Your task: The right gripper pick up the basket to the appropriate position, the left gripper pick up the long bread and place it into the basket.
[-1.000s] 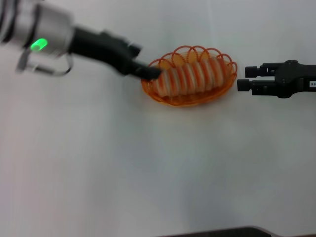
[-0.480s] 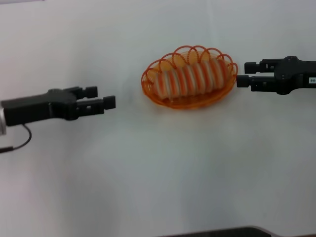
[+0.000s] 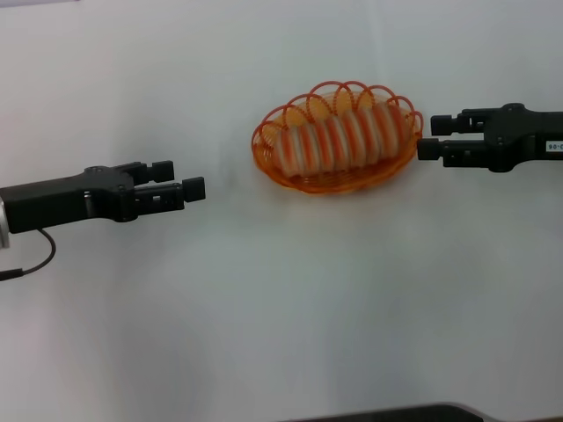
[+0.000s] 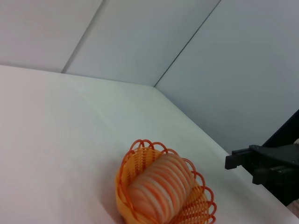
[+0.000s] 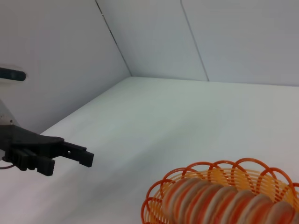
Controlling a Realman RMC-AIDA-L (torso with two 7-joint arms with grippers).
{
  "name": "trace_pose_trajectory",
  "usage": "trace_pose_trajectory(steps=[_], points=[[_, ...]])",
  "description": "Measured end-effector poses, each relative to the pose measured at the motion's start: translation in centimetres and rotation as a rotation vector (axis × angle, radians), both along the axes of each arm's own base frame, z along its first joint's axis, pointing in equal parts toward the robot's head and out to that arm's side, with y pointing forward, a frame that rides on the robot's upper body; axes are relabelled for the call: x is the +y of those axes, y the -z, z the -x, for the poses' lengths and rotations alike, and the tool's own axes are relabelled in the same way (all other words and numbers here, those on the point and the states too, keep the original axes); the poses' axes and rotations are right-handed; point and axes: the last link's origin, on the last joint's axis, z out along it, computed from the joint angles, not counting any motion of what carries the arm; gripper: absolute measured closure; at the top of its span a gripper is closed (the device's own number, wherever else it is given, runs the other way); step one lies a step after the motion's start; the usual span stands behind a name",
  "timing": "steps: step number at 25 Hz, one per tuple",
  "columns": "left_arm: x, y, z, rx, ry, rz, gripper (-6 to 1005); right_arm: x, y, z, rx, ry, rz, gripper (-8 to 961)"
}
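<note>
Lying lengthwise inside the basket (image 3: pixel 336 141), the long bread (image 3: pixel 339 136) fills most of it, and the basket sits on the white tabletop (image 3: pixel 281 299) between the two arms. The left gripper (image 3: pixel 179 180) hangs well apart from the basket's left end with its jaws released and nothing between them (a thin cable (image 3: pixel 31 260) trails beneath its arm). The right gripper (image 3: pixel 433 136) sits just beside the basket's right end, jaws likewise parted and empty.
</note>
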Motion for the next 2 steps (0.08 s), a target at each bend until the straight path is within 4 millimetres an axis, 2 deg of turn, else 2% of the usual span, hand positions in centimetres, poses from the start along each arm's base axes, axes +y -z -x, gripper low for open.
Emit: trace_pose_trajectory(steps=[2], points=[[0.02, -0.01, -0.02, 0.000, 0.001, 0.000, 116, -0.01, 0.03, 0.01, 0.000, 0.000, 0.001, 326]])
